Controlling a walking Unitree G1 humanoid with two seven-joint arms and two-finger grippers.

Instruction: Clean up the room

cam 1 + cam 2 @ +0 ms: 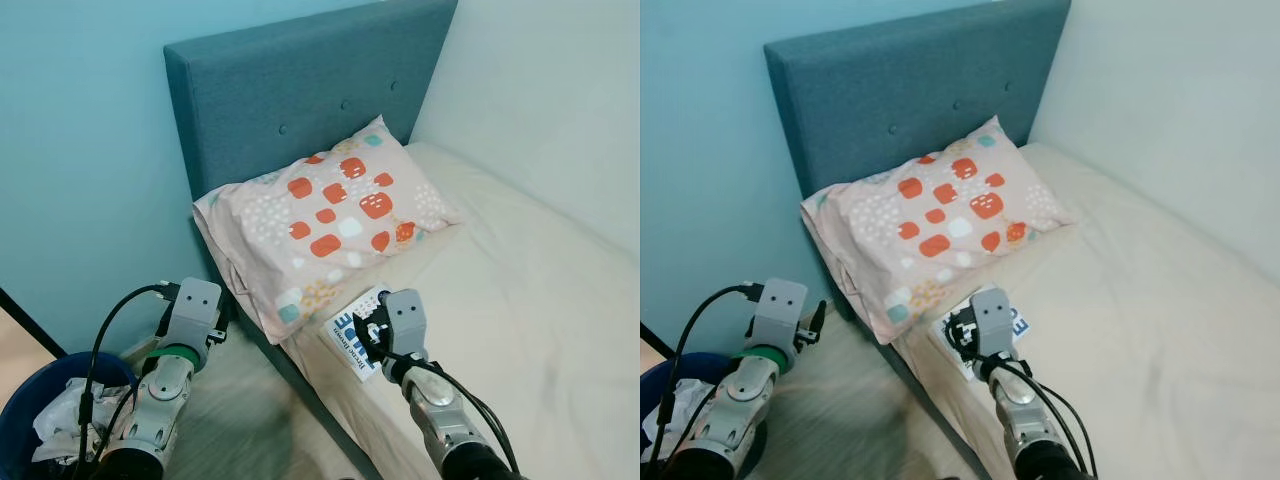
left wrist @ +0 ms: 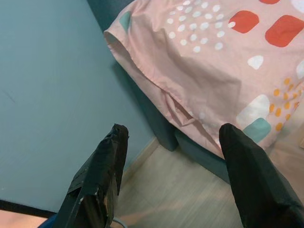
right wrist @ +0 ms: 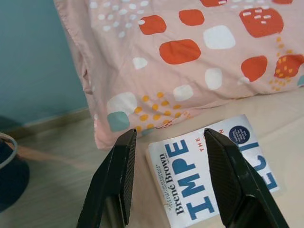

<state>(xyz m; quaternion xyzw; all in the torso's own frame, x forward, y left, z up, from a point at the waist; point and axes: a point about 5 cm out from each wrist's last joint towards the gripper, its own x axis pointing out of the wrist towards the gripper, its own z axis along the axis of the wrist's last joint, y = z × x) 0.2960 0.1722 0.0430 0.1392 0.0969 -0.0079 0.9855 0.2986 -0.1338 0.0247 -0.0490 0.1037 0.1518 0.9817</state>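
A white book with blue lettering [image 1: 352, 334] lies flat on the cream sheet of the bed [image 1: 520, 300], just below the pink patterned pillow [image 1: 335, 220]. My right gripper [image 3: 173, 178] hovers open over the book's near end [image 3: 209, 175], its two black fingers [image 3: 118, 175] apart and not touching it. To the left of the bed, above the wooden floor, my left gripper [image 2: 173, 180] is open with nothing between its fingers, facing the pillow's hanging corner [image 2: 199, 71].
A blue bin [image 1: 40, 410] holding crumpled white paper stands at the lower left on the floor. The teal headboard [image 1: 290, 90] and teal wall [image 1: 80, 150] close the back and left. A white wall runs along the bed's far side.
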